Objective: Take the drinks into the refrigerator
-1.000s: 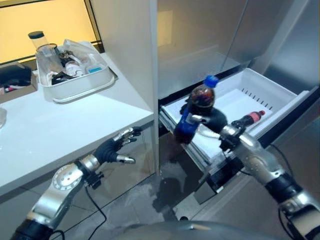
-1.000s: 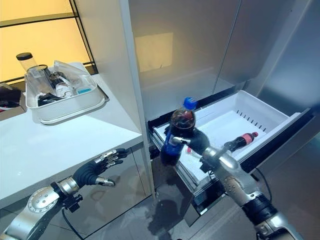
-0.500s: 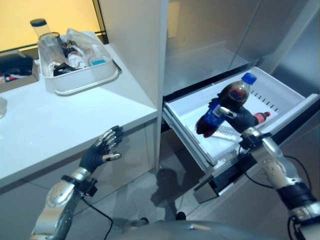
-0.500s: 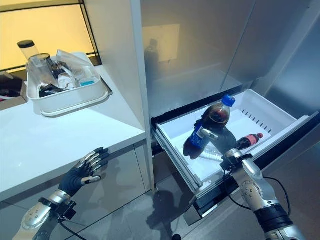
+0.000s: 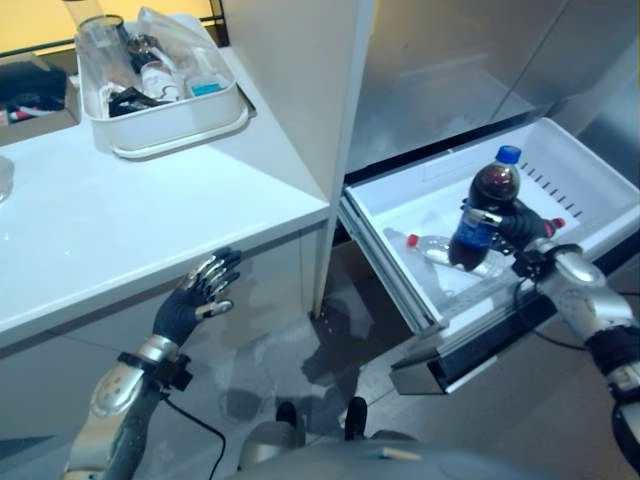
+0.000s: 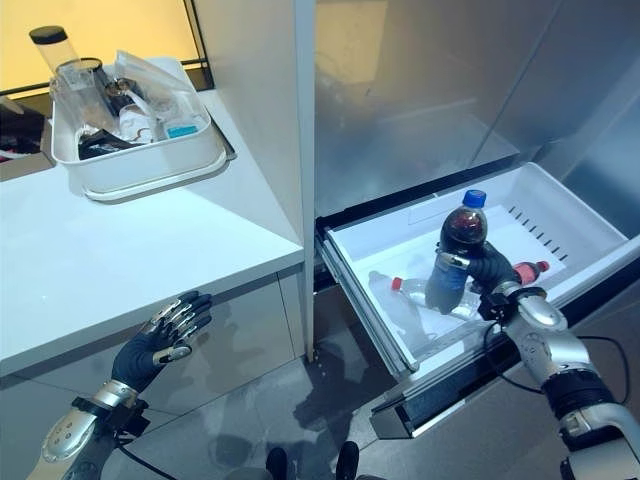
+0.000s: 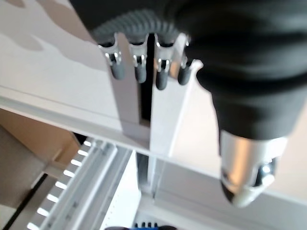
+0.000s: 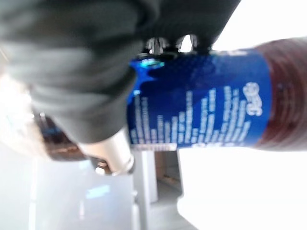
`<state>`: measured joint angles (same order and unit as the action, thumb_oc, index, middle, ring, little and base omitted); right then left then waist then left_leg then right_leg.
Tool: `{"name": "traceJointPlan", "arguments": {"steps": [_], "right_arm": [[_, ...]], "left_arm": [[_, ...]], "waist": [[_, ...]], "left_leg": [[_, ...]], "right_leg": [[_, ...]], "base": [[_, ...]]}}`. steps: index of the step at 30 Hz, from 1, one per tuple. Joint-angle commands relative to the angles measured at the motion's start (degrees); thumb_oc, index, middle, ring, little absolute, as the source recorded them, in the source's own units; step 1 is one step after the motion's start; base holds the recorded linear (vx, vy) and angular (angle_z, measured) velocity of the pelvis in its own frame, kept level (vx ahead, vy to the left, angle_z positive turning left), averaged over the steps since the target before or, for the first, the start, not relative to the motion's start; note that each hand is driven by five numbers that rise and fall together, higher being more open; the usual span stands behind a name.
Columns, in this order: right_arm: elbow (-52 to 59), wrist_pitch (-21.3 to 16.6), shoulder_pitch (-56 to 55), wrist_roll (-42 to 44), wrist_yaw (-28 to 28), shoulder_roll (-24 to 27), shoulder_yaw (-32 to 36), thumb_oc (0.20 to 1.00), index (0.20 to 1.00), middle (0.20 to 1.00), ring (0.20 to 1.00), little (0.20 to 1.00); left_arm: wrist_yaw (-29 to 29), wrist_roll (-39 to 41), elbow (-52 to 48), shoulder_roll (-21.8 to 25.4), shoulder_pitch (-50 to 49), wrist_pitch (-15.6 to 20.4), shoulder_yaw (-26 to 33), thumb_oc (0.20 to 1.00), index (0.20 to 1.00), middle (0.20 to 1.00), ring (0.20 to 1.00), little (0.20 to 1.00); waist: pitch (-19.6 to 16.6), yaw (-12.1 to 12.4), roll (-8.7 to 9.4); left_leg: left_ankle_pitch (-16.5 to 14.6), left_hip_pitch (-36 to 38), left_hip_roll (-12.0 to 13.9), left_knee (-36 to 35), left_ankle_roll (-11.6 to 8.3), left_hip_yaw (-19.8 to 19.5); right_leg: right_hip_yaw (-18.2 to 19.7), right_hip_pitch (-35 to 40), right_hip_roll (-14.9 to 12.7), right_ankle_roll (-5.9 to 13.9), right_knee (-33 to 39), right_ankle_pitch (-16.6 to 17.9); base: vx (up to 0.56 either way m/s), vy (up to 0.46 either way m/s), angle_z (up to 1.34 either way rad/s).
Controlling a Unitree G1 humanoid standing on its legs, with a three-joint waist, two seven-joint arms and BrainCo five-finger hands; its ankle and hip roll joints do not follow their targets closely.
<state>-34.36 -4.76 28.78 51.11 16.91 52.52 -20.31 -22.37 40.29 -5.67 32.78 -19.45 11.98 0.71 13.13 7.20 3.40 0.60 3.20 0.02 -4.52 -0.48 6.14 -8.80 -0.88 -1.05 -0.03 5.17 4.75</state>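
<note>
1. Cola bottle (image 6: 452, 262) with a blue cap and blue label sits in my right hand (image 6: 492, 270), fingers and thumb curled round its label (the right wrist view shows the wrap from close up). It is nearly upright, leaning slightly, over the open white drawer (image 6: 560, 215) of the refrigerator.
2. Lying in that drawer I see a clear bottle (image 6: 415, 297) with a red cap, on its side just below the cola, and a small dark bottle (image 6: 530, 270) with a red cap, partly hidden behind my hand.
3. My left hand (image 5: 190, 300) hangs in front of the cabinet face under the white counter (image 5: 150, 230), fingers straight and spread, holding nothing.
4. On the counter's far end stands a white tray (image 5: 160, 125) of mixed items, well apart from both hands.
</note>
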Motion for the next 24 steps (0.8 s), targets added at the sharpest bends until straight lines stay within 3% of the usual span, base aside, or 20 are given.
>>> {"name": "traceJointPlan", "arguments": {"steps": [1, 2, 5, 6, 11, 16, 19, 24], "right_arm": [[-3.3, -2.4, 18.0, -3.5, 4.4, 8.1, -5.6, 0.200, 0.200, 0.200, 0.200, 0.200], [-5.6, -2.1, 21.1, -7.9, 4.0, 11.3, -9.4, 0.200, 0.200, 0.200, 0.200, 0.200], [-8.6, -1.9, 27.5, -17.2, 3.5, 13.8, -15.6, 0.200, 0.200, 0.200, 0.200, 0.200], [-8.7, -1.9, 28.0, -17.2, 3.4, 13.8, -16.0, 0.200, 0.200, 0.200, 0.200, 0.200], [-11.5, -2.6, 34.4, -35.7, -0.5, 15.1, -22.3, 0.200, 0.200, 0.200, 0.200, 0.200], [-10.8, -2.8, 34.4, -41.3, -1.6, 13.5, -22.4, 0.200, 0.200, 0.200, 0.200, 0.200], [-11.2, -2.1, 35.0, -48.8, -1.5, 10.0, -25.2, 0.200, 0.200, 0.200, 0.200, 0.200], [-11.7, -1.6, 31.4, -50.8, -1.1, 4.0, -23.1, 0.200, 0.200, 0.200, 0.200, 0.200]], "left_arm": [[-0.8, 2.7, -2.6, 3.7, 2.4, 3.4, -1.6, 1.000, 1.000, 1.000, 1.000, 1.000], [-0.8, 2.5, -3.1, 4.8, 2.6, 3.3, -2.0, 1.000, 1.000, 1.000, 1.000, 1.000], [-0.6, 2.3, -3.6, 5.7, 3.4, 2.9, -2.0, 1.000, 1.000, 1.000, 1.000, 1.000], [-0.6, 2.3, -3.6, 5.5, 3.5, 2.9, -2.0, 1.000, 1.000, 1.000, 1.000, 1.000], [1.2, 1.0, -3.4, 5.7, 4.8, 2.4, -2.4, 1.000, 1.000, 1.000, 1.000, 1.000], [2.5, 0.1, -3.6, 5.7, 6.0, 2.6, -2.8, 1.000, 1.000, 1.000, 1.000, 1.000], [3.9, -0.6, -3.7, 5.6, 7.5, 2.7, -3.8, 1.000, 1.000, 1.000, 1.000, 1.000], [5.3, -1.8, -3.7, 4.3, 8.3, 3.2, -4.1, 1.000, 1.000, 1.000, 1.000, 1.000]], "waist": [[0.6, 1.5, 1.28], [1.4, 2.0, 1.29], [3.0, 2.0, 0.77], [3.0, 1.8, 0.65], [5.4, 1.8, 0.18], [6.8, 1.6, -0.39], [8.1, 1.7, -1.02], [9.2, 1.8, -2.02]], "left_leg": [[-0.2, -1.7, 1.1, 0.4, -1.03, -3.5], [0.3, -2.8, 1.1, 0.6, -1.18, -4.0], [1.1, -4.6, 1.3, 1.0, -1.40, -4.8], [1.1, -4.7, 1.3, 1.0, -1.41, -4.8], [2.1, -7.5, 1.4, 1.3, -1.58, -6.3], [2.6, -8.8, 1.6, 1.4, -1.64, -6.6], [2.9, -9.7, 1.4, 1.5, -1.65, -6.8], [3.1, -10.1, 1.3, 1.4, -1.52, -7.0]], "right_leg": [[-2.7, -3.1, -3.4, 5.80, -8.3, -1.7], [-3.0, -4.1, -3.5, 5.73, -8.7, -1.7], [-3.7, -5.8, -3.5, 5.53, -9.6, -1.9], [-3.7, -5.8, -3.6, 5.53, -9.7, -1.9], [-4.6, -8.5, -3.7, 5.26, -10.7, -1.9], [-4.8, -10.1, -4.0, 5.10, -11.7, -2.1], [-4.6, -11.4, -4.0, 4.88, -12.5, -2.1], [-4.8, -11.9, -4.0, 4.76, -12.9, -2.2]], "base": [[-0.10, -0.012, 0.09], [-0.09, -0.012, 0.14], [-0.06, -0.014, 0.21], [-0.04, -0.012, 0.08], [-0.05, -0.023, 0.15], [-0.03, -0.007, 0.04], [-0.05, -0.006, 0.07], [-0.02, -0.006, 0.00]]}}
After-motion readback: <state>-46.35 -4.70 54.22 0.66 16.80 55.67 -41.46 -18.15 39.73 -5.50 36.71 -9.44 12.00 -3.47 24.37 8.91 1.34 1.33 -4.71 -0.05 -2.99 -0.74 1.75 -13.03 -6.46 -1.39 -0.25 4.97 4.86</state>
